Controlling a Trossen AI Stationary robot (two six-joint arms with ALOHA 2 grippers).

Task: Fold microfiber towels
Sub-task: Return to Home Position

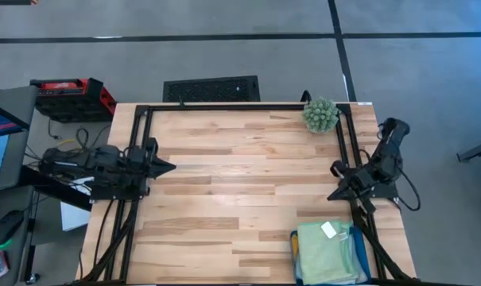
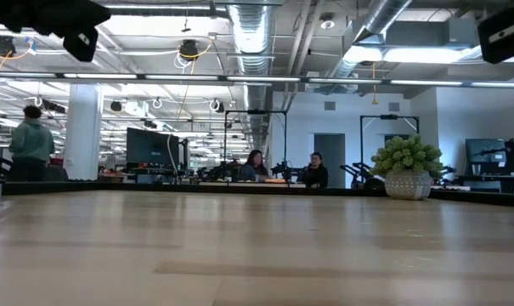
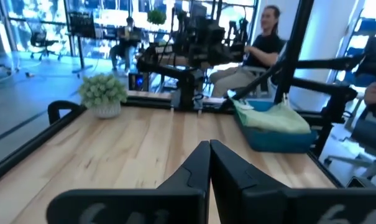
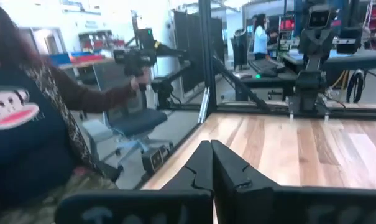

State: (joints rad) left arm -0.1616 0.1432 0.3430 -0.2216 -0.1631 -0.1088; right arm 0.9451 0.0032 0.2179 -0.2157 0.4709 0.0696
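Observation:
The microfiber towels (image 1: 323, 250) lie stacked in a teal tray (image 1: 364, 256) at the table's near right corner, a light green one on top with a white tag; an orange edge (image 1: 294, 241) shows at the stack's left. The stack also shows in the left wrist view (image 3: 270, 117). My left gripper (image 1: 170, 167) is shut and empty at the table's left edge. My right gripper (image 1: 333, 196) is shut and empty at the right edge, just beyond the tray.
A spiky green ball plant (image 1: 320, 114) in a pot stands at the far right corner. A black frame rail (image 1: 240, 106) runs along the table's far edge and sides. People sit and stand in the room beyond the table.

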